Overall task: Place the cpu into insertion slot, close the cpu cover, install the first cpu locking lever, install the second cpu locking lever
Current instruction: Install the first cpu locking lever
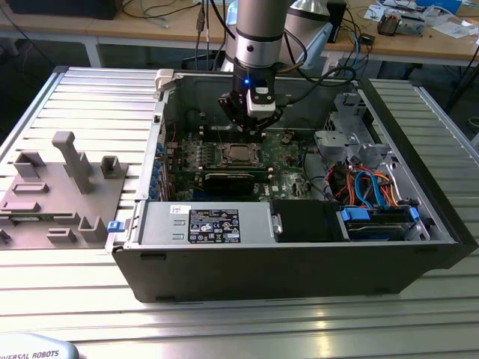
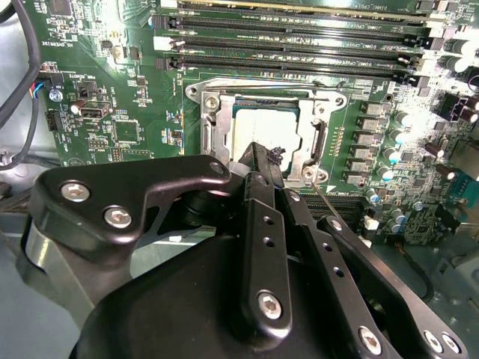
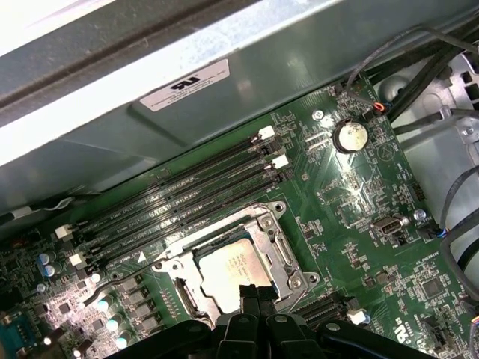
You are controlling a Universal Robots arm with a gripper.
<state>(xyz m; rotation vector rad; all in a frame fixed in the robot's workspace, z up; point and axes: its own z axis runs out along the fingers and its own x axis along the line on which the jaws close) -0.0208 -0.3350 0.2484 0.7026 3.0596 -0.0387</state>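
On the exterior view's left, a grey fixture block [image 1: 56,191] is sitting on the ribbed table [image 1: 224,321] beside the open computer case [image 1: 299,262]. Mid-case, the silver-grey cpu [image 3: 230,271] is lying in the insertion slot [image 2: 224,105] with the cpu cover [image 3: 275,238] framing it. The gripper [image 2: 262,153] is hovering just above with fingers pinched together, holding nothing, partly blocking the cpu; memory slots [image 3: 179,194] are running alongside.

cpu [image 3: 233,271] in insertion slot [image 3: 278,228], under cpu cover [image 3: 288,263]

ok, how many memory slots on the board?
8 memory slots, four on each side of the socket: first, second, third, and fourth next to the socket. Some on one side are partly hidden by the gripper.
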